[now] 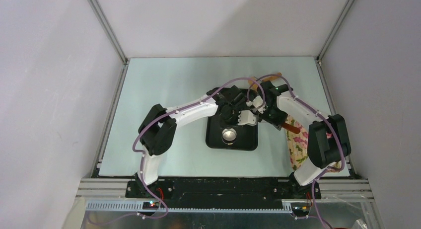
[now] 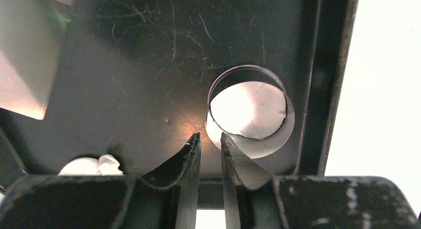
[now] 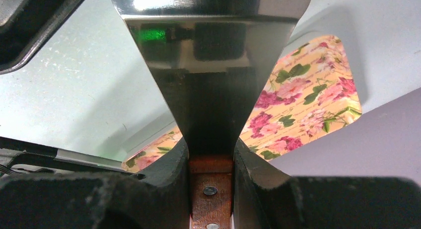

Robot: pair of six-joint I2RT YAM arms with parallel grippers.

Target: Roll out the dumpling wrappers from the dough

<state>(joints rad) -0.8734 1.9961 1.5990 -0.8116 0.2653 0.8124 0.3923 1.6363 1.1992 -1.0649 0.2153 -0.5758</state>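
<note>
I am working in a robot test cell in a lab, not a real kitchen. Plain pale walls [image 1: 49, 90] box in the table [image 1: 164, 80] on 3 sides, held by bare aluminium posts [image 1: 105, 28]. The 2 arms, left arm [image 1: 191, 112] and right arm [image 1: 298, 107], are bolted to a black base plate [image 1: 223, 185] beside a slotted metal rail [image 1: 208, 205], with purple cables [image 1: 233, 80] looped along them. The kitchen things are only props: a black tray [image 1: 248, 139], a steel ring cutter, a scraper [image 3: 213, 65], a floral board [image 1: 299, 147] and some dough [image 2: 87, 166].
</note>
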